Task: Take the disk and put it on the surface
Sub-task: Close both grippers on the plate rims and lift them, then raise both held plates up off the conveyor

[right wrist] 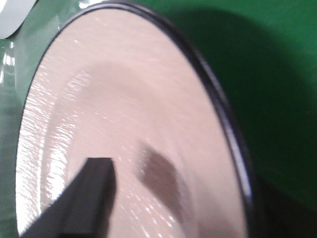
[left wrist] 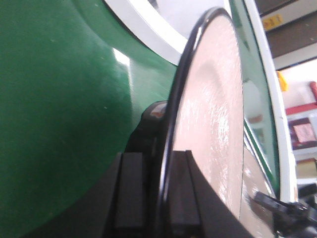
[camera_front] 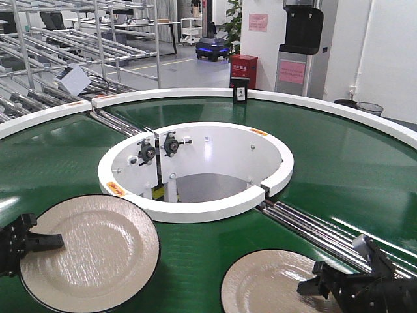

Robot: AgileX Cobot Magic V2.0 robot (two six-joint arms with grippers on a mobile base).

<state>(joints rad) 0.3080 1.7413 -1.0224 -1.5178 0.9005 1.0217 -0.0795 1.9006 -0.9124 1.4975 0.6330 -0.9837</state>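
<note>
Of two cream disks with black rims, the right one lies on the green conveyor belt (camera_front: pixel 339 163) and the left one is held above it. My left gripper (camera_front: pixel 55 244) is at the left edge of the left disk (camera_front: pixel 91 251). In the left wrist view the disk (left wrist: pixel 213 124) shows edge-on, its rim pinched between the pads of my left gripper (left wrist: pixel 163 193). My right gripper (camera_front: pixel 309 287) is at the right edge of the right disk (camera_front: pixel 273 283). In the right wrist view my right gripper (right wrist: pixel 185 191) is open: one finger (right wrist: pixel 89 198) hovers over the face of the disk (right wrist: pixel 124 114), the other lies dark outside the rim. The dark tabletop surface is out of view.
The white inner ring (camera_front: pixel 195 208) of the conveyor stands behind both disks, with a hollow centre. Metal rollers (camera_front: pixel 313 225) cross the belt just behind the right disk. A white outer rim (camera_front: pixel 365 114) bounds the belt at the back. Metal racks (camera_front: pixel 65 39) stand beyond.
</note>
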